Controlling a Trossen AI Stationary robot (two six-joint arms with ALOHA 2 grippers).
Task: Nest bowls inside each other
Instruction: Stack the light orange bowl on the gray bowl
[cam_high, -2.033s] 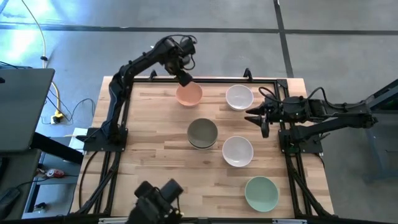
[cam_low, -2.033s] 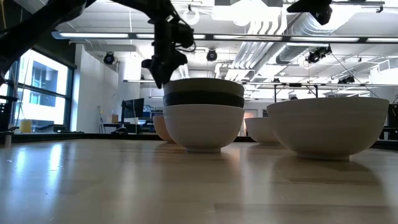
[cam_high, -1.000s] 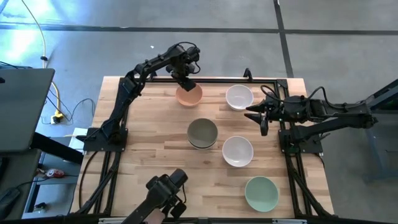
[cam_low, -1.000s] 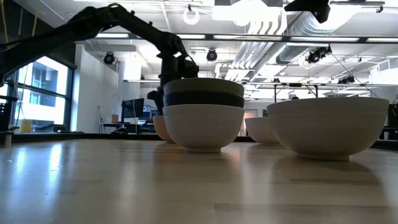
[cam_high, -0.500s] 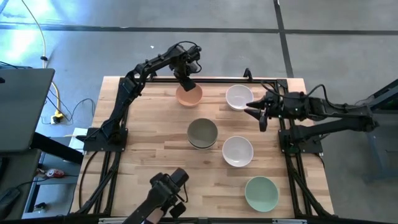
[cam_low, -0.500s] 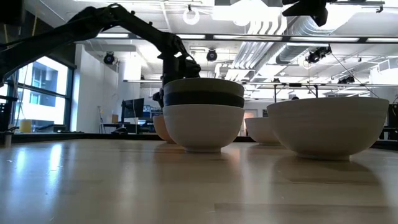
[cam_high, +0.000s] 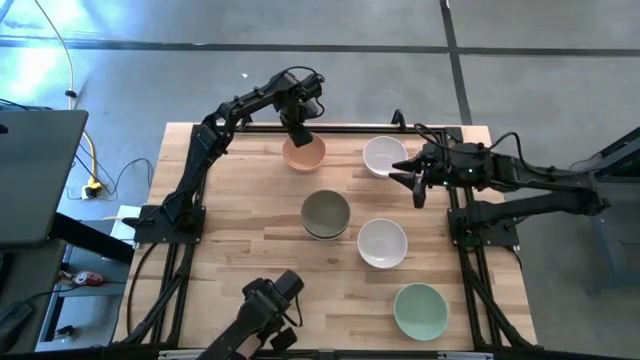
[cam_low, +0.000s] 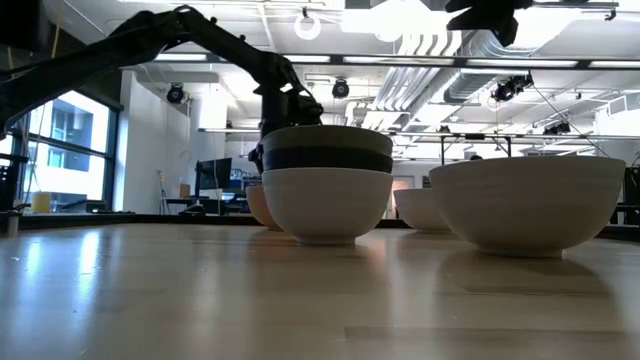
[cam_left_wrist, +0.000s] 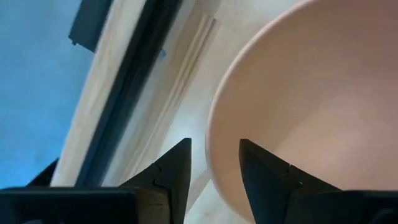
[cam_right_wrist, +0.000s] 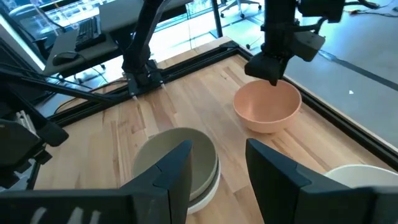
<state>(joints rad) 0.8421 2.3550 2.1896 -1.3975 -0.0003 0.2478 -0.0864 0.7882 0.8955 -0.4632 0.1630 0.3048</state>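
Observation:
A peach-orange bowl (cam_high: 304, 153) stands near the table's far edge. My left gripper (cam_high: 297, 133) is open and points down at its far rim (cam_left_wrist: 214, 134), one finger outside (cam_left_wrist: 171, 171) and one inside (cam_left_wrist: 267, 174); no touch shows. My right gripper (cam_high: 408, 183) is open and empty, just right of a white bowl (cam_high: 384, 156). An olive-grey bowl (cam_high: 326, 212) tops a nested stack (cam_low: 327, 190) on a black and a white bowl at mid-table. Another white bowl (cam_high: 382, 243) and a pale green bowl (cam_high: 420, 310) stand nearer the front.
Black frame rails (cam_high: 350, 128) run along the table's far edge, close behind the peach bowl. In the right wrist view the stack (cam_right_wrist: 180, 158), the peach bowl (cam_right_wrist: 267, 107) and the left gripper (cam_right_wrist: 268, 65) show. Bare wood (cam_high: 250, 230) lies on the table's left half.
My left gripper has gone down to the peach bowl's far rim and then kept still there. My right gripper has moved a little toward the table's far edge, closer to the far white bowl, staying open. No bowl has moved.

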